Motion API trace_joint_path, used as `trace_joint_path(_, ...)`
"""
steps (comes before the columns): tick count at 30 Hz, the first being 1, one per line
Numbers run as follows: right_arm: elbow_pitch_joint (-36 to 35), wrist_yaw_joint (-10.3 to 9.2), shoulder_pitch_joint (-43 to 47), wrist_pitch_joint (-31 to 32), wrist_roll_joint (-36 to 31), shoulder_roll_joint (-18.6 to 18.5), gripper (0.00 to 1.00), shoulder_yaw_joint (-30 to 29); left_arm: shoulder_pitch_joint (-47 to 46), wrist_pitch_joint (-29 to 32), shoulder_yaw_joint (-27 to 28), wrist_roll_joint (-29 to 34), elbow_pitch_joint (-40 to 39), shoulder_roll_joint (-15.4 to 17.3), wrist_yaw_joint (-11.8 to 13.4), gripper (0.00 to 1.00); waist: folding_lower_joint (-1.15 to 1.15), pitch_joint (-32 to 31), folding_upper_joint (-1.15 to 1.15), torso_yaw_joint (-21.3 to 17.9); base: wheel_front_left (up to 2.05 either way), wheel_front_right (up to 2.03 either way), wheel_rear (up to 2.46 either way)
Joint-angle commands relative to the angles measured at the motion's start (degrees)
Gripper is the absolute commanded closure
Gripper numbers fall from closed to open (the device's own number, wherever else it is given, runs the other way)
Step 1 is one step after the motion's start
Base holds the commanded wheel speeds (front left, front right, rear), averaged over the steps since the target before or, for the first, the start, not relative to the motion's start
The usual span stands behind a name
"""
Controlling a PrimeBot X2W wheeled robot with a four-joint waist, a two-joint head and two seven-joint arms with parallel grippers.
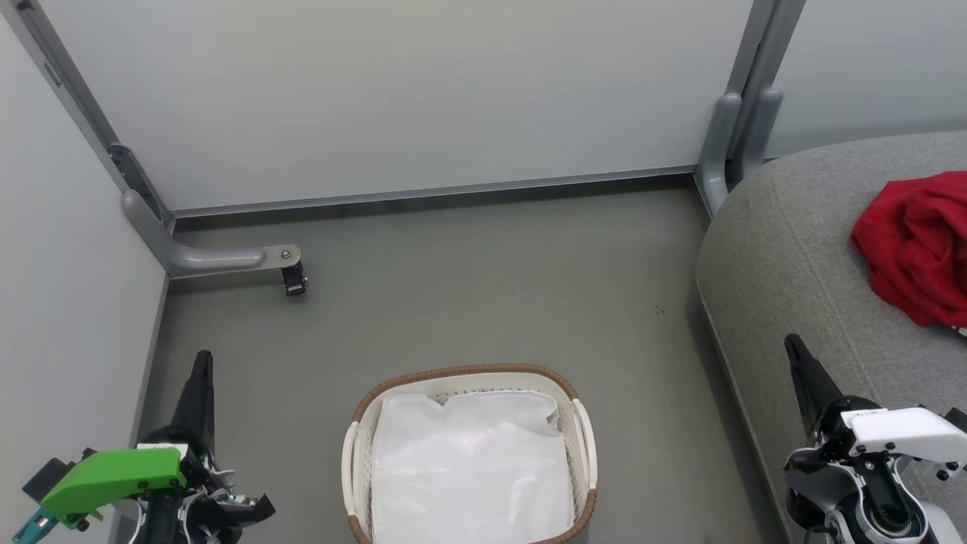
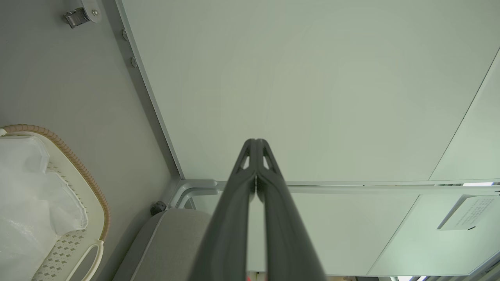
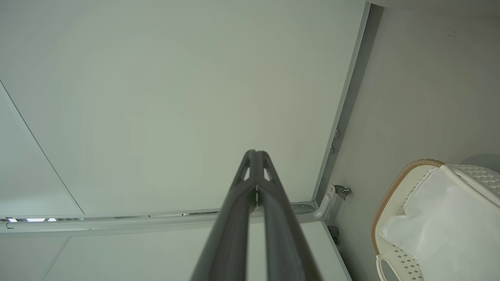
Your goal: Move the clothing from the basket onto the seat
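Grey floor (image 1: 483,302) enclosed by pale partition panels (image 1: 423,98). Centre: laundry basket (image 1: 468,374) holding a white liner sheet (image 1: 472,468). Right: red clothing (image 1: 918,242) bunched on the grey sofa seat (image 1: 786,257). Left gripper (image 1: 202,363) and right gripper (image 1: 793,346), fingers pressed together and grasping nothing, flank the basket.

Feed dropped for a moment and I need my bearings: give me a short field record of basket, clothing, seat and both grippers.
basket: on the floor, between the two grippers; white liner showing, no red seen inside
clothing: red heap lying on the seat
seat: right of the basket
left gripper: fingers shut, empty, low left
right gripper: fingers shut, empty, in front of the seat's edge
task state: looks done, though the basket's near end is cut off in the head view
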Motion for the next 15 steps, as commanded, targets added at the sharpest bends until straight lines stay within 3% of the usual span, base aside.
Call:
trace_joint_path(1,-0.2,-0.04,0.6,0.1,0.1,-0.2,1.0,-0.1,-0.6,0.3,0.1,-0.2,-0.1,0.3,-0.3,1.0,0.0,0.0,0.0,0.0,0.0,0.0,0.0)
trace_joint_path(15,-0.2,-0.04,0.6,0.2,0.1,-0.2,1.0,-0.2,-0.6,0.3,0.1,-0.2,-0.1,0.3,-0.3,1.0,0.0,0.0,0.0,0.0,0.0,0.0,0.0)
